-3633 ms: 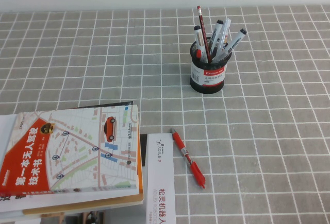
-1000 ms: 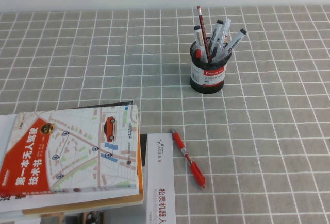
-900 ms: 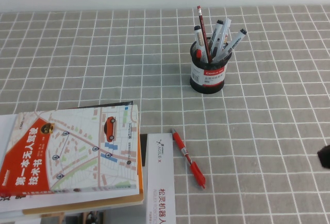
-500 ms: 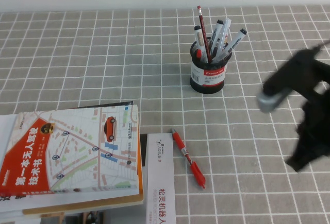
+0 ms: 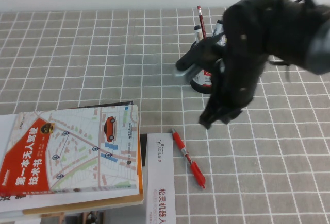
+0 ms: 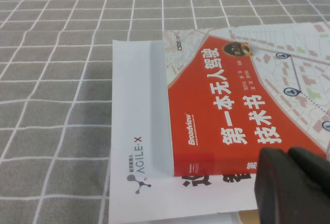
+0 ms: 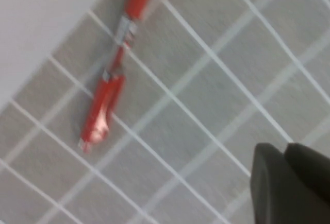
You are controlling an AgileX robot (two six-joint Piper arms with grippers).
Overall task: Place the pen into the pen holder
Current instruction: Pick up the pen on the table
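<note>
The red pen (image 5: 188,158) lies flat on the grey checked cloth, beside a white booklet, silver tip pointing away from me. The black pen holder (image 5: 205,79) stands behind it and is mostly hidden by my right arm; a dark-red pencil (image 5: 201,20) sticks out above. My right gripper (image 5: 210,119) hangs shut and empty just beyond the pen's tip. In the right wrist view the pen (image 7: 111,98) lies well apart from the shut right gripper (image 7: 285,154). In the left wrist view my left gripper (image 6: 286,157) rests shut and empty over the red book (image 6: 232,116).
A book with a map cover (image 5: 72,152) lies on a stack at the near left, on top of the white AgileX booklet (image 5: 160,183). Grey checked cloth (image 5: 93,64) covers the table. My right arm (image 5: 268,33) fills the upper right.
My right arm has swept in from the right edge to the left and now covers the pen holder, with its gripper near the pen. The pen has not moved.
</note>
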